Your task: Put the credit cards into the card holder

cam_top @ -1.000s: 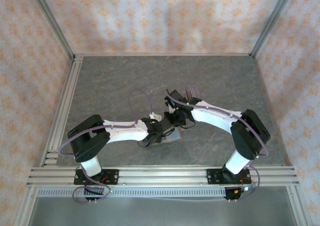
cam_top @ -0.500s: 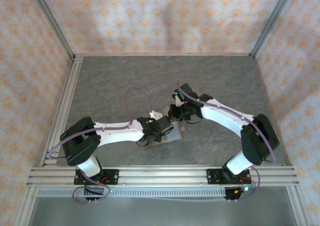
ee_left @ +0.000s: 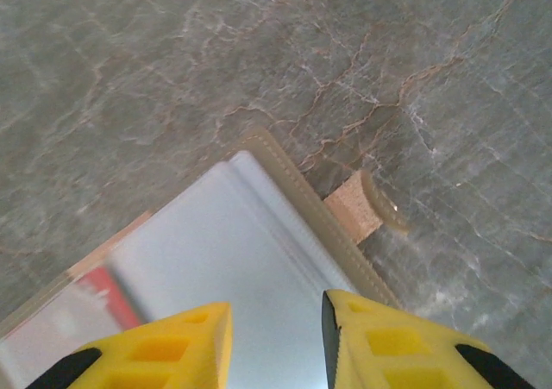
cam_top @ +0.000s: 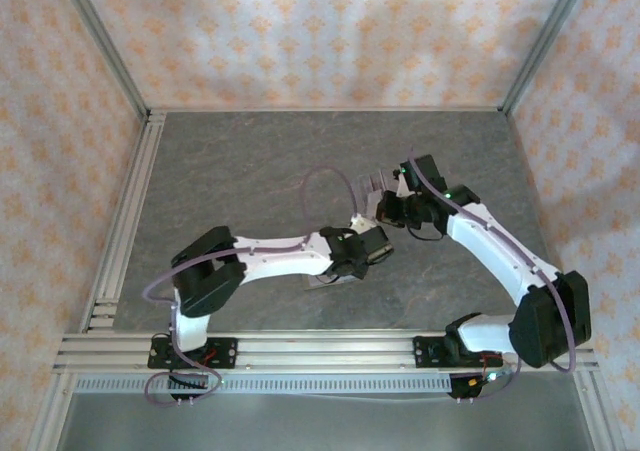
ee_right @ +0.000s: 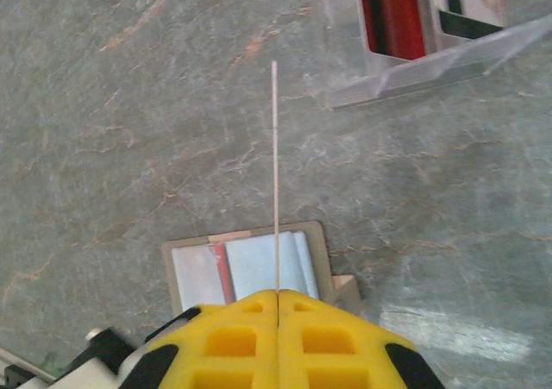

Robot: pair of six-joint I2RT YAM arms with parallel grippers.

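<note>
Matt stone-look desk (ee_left: 172, 61), stitched card holder (ee_left: 304, 203), clear glossy plastic stand (ee_right: 431, 65).
The desk is dull grey with rusty veins. The card holder's tan border looks like stitched leather or cloth around glossy pale sleeves. The fingers (ee_left: 379, 337) are matt yellow plastic; the credit card (ee_right: 275, 165) is thin and stiff.

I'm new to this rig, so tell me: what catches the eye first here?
The right gripper pinches a credit card edge-on, a thin line above the open card holder. The left gripper is open over its grey inside, and a clear stand beyond holds red cards.
</note>
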